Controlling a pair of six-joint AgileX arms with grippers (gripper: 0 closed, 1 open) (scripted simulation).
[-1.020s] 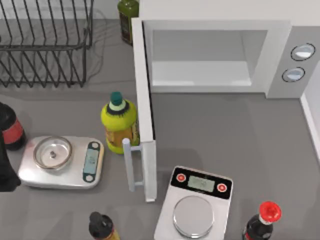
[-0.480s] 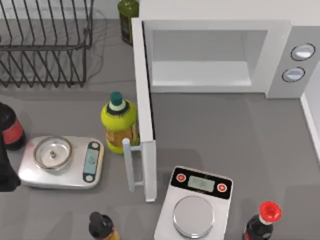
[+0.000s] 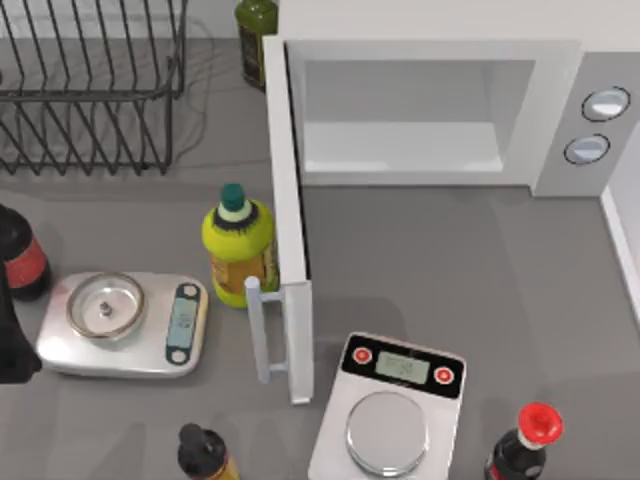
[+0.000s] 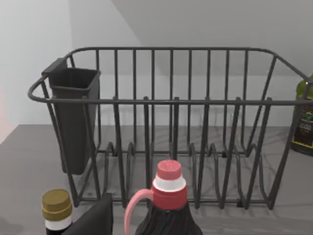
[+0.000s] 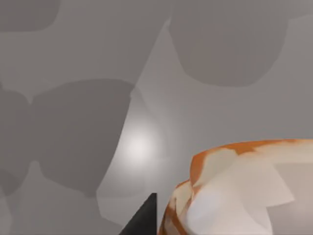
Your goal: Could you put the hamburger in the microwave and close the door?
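Note:
The white microwave [image 3: 560, 110] stands at the back right with its pale cavity [image 3: 400, 145] showing. Its door [image 3: 288, 220] is swung wide open toward the table's front, the white bar handle [image 3: 257, 330] on its outer side. The hamburger [image 5: 239, 191], cream with orange and white patches, sits very close in the right wrist view over a grey surface. A dark part of my right gripper [image 5: 143, 218] lies right beside its edge. My left arm [image 3: 10, 335] is parked at the table's left edge.
A wire dish rack [image 3: 90, 90] stands at the back left. A yellow bottle [image 3: 238, 245] stands just left of the door. Two kitchen scales [image 3: 125, 325] [image 3: 392, 405] lie in front. Dark bottles [image 3: 20, 255] [image 3: 522, 450] [image 3: 205, 455] stand near the edges, and a green one [image 3: 256, 30] at the back.

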